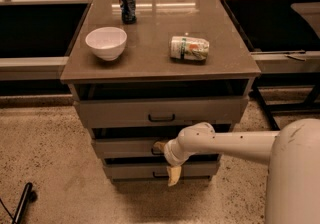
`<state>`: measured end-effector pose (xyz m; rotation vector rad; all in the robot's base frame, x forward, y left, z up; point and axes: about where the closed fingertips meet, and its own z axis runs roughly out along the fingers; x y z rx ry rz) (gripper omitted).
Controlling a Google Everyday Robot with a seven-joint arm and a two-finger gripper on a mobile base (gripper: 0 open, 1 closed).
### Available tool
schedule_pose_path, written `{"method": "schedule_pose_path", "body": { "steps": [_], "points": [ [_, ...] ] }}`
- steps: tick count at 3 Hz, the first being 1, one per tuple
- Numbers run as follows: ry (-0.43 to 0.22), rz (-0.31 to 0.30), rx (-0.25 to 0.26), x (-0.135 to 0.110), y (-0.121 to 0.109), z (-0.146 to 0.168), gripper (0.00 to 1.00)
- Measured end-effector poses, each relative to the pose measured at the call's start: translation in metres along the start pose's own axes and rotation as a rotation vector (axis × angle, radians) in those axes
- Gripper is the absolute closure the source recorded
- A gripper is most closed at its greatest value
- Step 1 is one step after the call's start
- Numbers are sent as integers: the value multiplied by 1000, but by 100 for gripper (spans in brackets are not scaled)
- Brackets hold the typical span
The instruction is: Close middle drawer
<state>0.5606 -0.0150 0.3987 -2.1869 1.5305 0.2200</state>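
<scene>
The middle drawer [125, 148] is the second of three in a grey cabinet. It stands a little way out, with a dark gap above its front. My gripper [166, 160] is at the end of the white arm that reaches in from the right. It is against the centre of the drawer front and covers the right part of the handle. One tan finger [159, 145] points up-left onto the front. The other tan finger [174, 175] hangs down over the lowest drawer [135, 170]. The fingers are apart and hold nothing.
The top drawer [160, 110] is also a little open under the cabinet top [150, 63]. On the top are a white bowl [106, 43], a dark can [127, 4] standing upright and a crushed can [188, 48] on its side. Dark shelving stands on both sides, and a black pole [22, 203] lies on the floor at lower left.
</scene>
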Motion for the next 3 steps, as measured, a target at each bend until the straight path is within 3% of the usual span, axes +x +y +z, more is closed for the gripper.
{"method": "schedule_pose_path", "body": {
  "steps": [1, 2, 3],
  "points": [
    [-82, 49, -11, -7, 10, -3, 0],
    [-190, 41, -8, -5, 34, -36, 0],
    [-179, -5, -53, -3, 52, -57, 0]
  ]
}}
